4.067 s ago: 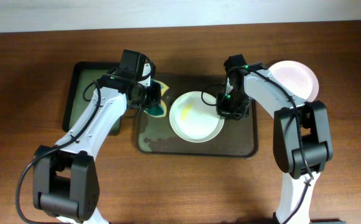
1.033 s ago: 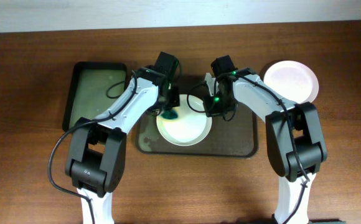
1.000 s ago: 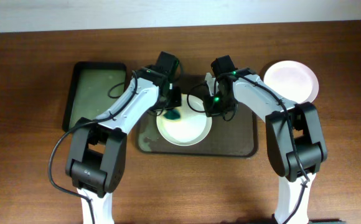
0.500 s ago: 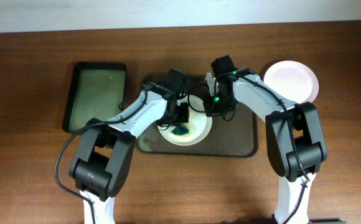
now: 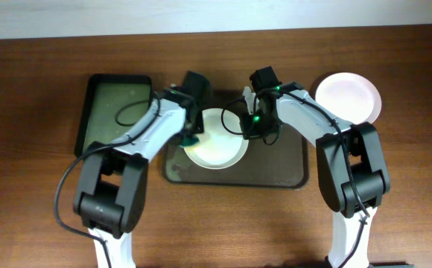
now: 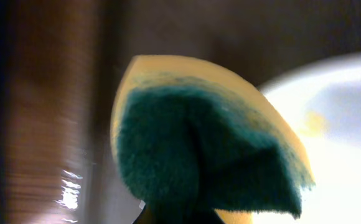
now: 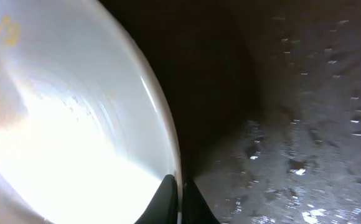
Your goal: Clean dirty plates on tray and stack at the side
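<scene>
A: What is the left gripper (image 5: 194, 135) gripping?
B: It is clamping the green-and-yellow sponge (image 6: 205, 155) at the left rim of the plate (image 5: 217, 147). The smeared plate is lying to its right, on the tray (image 5: 283, 176).
A: And the right gripper (image 7: 177, 198)?
B: It is pinching the plate's right rim, apparently steadying it. A second plate (image 5: 348, 95) is sitting farther right, off the tray.

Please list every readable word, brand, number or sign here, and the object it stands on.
None can be read. The sponge, the smeared plate, the side plate, the brown tray and the black tray carry no writing; the plate's yellow marks are smears, not letters.
</scene>
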